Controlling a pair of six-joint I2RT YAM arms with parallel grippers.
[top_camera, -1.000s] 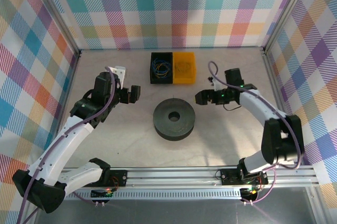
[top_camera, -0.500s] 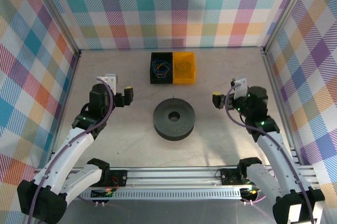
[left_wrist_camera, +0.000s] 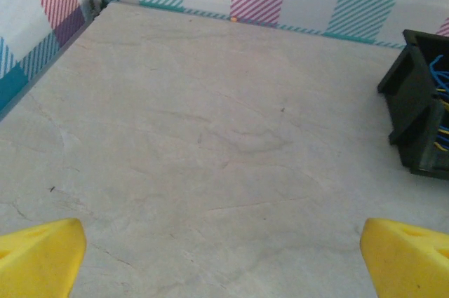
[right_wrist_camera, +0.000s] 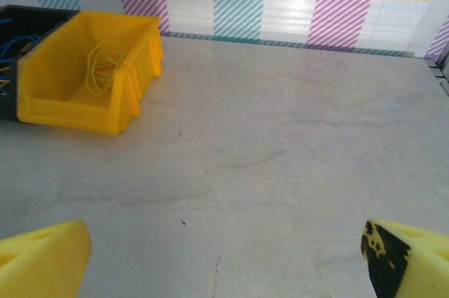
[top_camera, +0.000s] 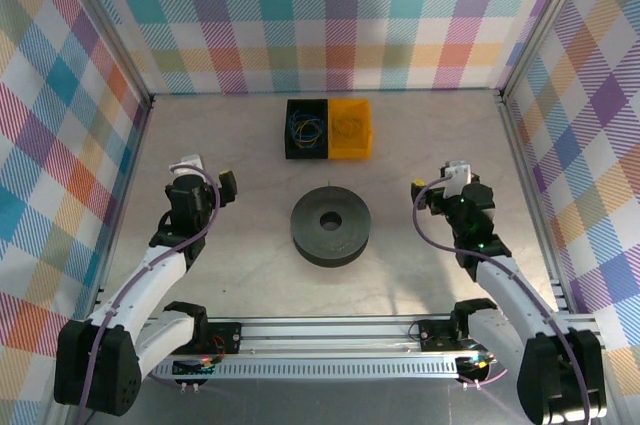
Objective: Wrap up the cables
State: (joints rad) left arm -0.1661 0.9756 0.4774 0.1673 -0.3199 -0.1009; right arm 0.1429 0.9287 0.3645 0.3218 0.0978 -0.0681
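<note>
Tangled blue cables (top_camera: 305,128) fill black bin (top_camera: 306,153); yellow-green coil (right_wrist_camera: 104,66) lies in yellow bin (right_wrist_camera: 70,112).

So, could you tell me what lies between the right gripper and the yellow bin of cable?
Only bare table lies between the right gripper and the yellow bin, as the right wrist view shows.

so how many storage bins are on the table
2. A black bin sits at the far middle of the table, holding blue and yellow cables. A yellow bin stands directly to its right, holding a yellow-green cable coil. No others seem hidden.
</note>
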